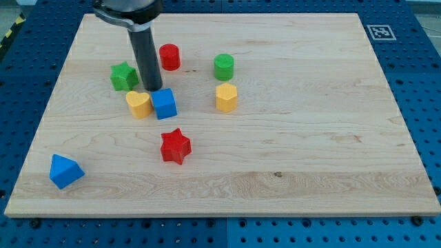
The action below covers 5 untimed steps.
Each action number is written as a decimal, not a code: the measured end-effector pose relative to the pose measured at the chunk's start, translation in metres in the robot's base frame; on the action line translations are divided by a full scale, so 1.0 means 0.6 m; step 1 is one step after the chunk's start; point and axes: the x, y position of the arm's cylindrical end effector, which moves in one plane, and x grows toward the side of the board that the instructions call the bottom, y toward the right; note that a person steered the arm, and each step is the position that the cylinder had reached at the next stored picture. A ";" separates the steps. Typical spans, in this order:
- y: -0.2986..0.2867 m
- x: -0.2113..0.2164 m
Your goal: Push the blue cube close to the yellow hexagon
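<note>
The blue cube (165,104) sits on the wooden board left of centre, touching a yellow heart-shaped block (138,105) on its left. The yellow hexagon (226,98) stands apart, to the cube's right. My tip (153,90) is the lower end of the dark rod and rests just behind the blue cube's upper left edge, between it and the yellow heart.
A green star-like block (123,76) lies left of the rod. A red cylinder (169,56) and a green cylinder (223,67) stand toward the view's top. A red star (175,146) lies below the cube. A blue block (65,171) sits at bottom left.
</note>
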 end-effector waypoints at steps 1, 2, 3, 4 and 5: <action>-0.014 0.005; -0.017 0.020; -0.021 0.033; -0.021 0.051; -0.021 0.063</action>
